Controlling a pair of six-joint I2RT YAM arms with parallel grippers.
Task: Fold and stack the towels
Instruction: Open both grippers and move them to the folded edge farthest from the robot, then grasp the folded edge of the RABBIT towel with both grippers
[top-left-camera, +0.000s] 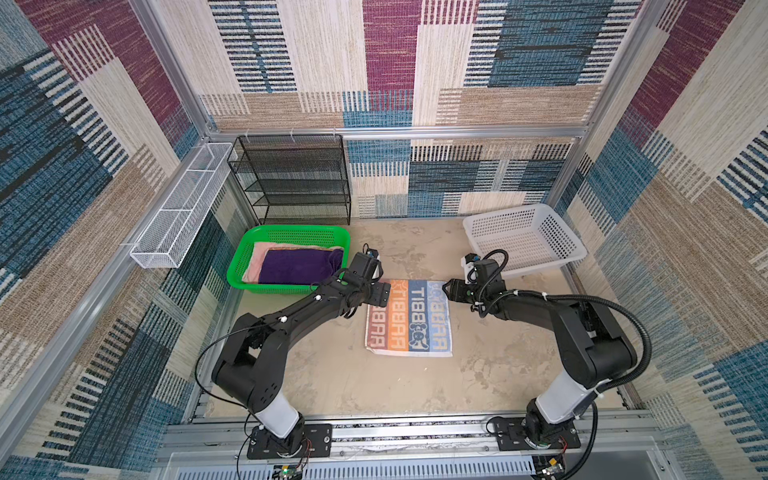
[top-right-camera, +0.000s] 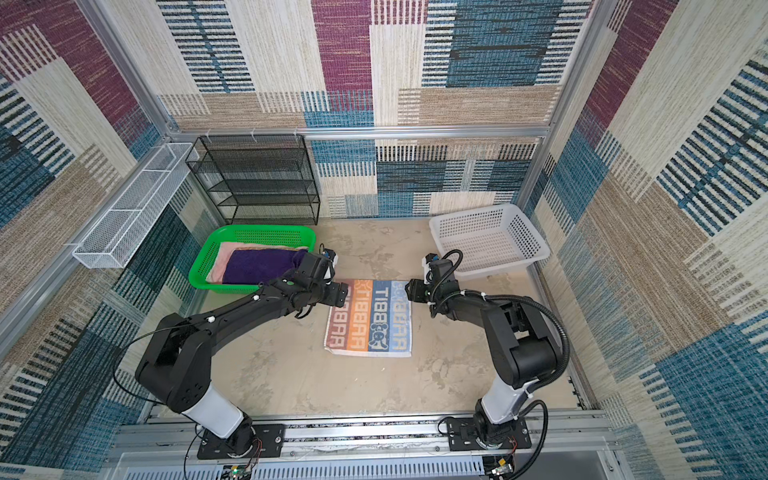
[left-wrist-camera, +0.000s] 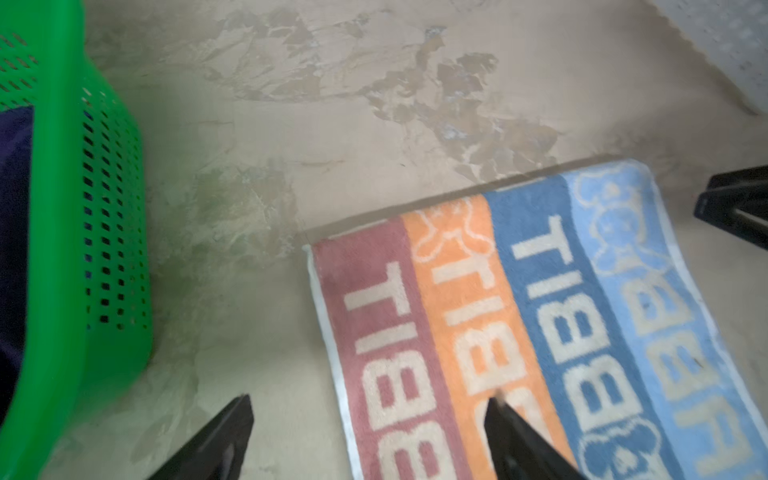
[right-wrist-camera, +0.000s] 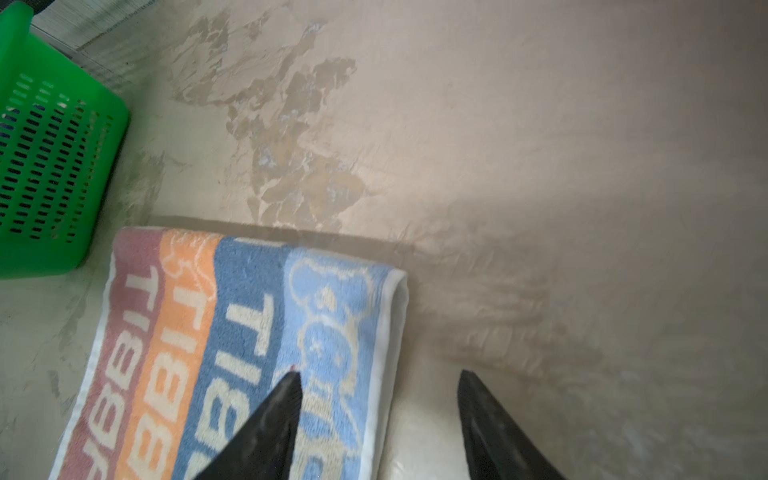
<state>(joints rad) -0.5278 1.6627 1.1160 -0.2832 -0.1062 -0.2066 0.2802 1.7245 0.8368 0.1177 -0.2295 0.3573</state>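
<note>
The lettered towel (top-left-camera: 409, 318) (top-right-camera: 370, 318), in pink, orange and blue stripes, lies folded flat mid-table. My left gripper (top-left-camera: 380, 293) (left-wrist-camera: 370, 401) hovers open over its far left corner, with one finger above the orange stripe and the other above bare table. At the towel's far right corner my right gripper (top-left-camera: 451, 291) (right-wrist-camera: 381, 374) is open too, astride the white hem (right-wrist-camera: 388, 353). Neither holds anything. A dark purple towel (top-left-camera: 297, 266) lies folded on a pink towel (top-left-camera: 259, 253) inside the green basket (top-left-camera: 291, 230).
A white perforated basket (top-left-camera: 523, 239) stands at the back right, close behind the right wrist. A black wire shelf (top-left-camera: 295, 178) stands against the back wall behind the green basket. A white wire tray (top-left-camera: 178, 208) hangs on the left rail.
</note>
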